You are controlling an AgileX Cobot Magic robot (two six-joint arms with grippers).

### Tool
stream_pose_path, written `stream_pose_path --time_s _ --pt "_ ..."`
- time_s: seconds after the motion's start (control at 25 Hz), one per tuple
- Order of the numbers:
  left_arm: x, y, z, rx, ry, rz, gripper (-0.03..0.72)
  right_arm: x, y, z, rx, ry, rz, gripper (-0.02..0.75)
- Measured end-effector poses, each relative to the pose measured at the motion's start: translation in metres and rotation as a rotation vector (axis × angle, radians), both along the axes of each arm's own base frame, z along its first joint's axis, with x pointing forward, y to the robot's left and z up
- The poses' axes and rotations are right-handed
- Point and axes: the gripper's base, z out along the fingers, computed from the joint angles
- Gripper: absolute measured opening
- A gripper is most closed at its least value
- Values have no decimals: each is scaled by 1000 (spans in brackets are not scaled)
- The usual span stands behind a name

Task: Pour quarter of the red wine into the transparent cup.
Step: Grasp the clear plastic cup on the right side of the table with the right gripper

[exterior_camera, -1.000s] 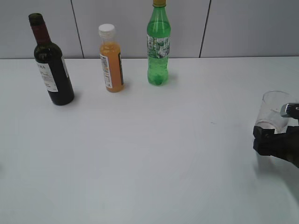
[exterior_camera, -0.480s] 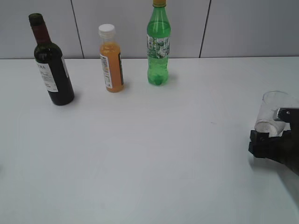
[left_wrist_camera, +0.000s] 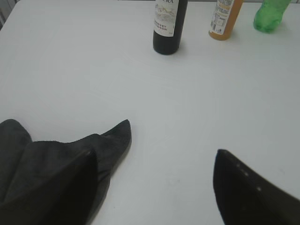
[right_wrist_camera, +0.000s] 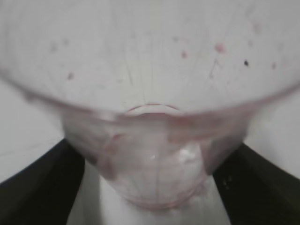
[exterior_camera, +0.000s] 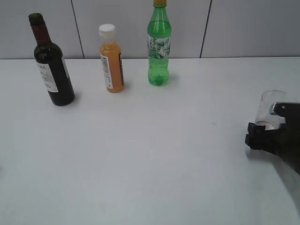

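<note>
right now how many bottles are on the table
3, all standing near the back edge: the red wine bottle at far left, the orange juice bottle beside it, and the green soda bottle nearest the middle. None appear hidden.

right gripper + transparent cup | shifted slightly left | grip still open

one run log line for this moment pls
phase: cup grasp | right gripper: around transparent cup, table's right edge | left gripper: open, empty | wine bottle: upright, far left, untouched
</note>
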Motion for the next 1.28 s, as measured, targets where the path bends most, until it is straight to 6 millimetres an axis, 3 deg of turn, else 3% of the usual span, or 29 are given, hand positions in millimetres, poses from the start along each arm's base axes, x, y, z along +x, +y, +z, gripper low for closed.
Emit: stream_pose_path --time_s 0.32,0.72,0.96,1.28 --pt "0 0 0 0 0 0 585 9 -10 0 4 -8 -42 666" --pt "0 0 0 0 0 0 585 23 -5 0 10 -2 19 643" --pt "0 0 0 0 0 0 585 24 -5 0 10 -1 19 559" --pt "0 0 0 0 0 0 585 25 0 5 10 -4 89 552"
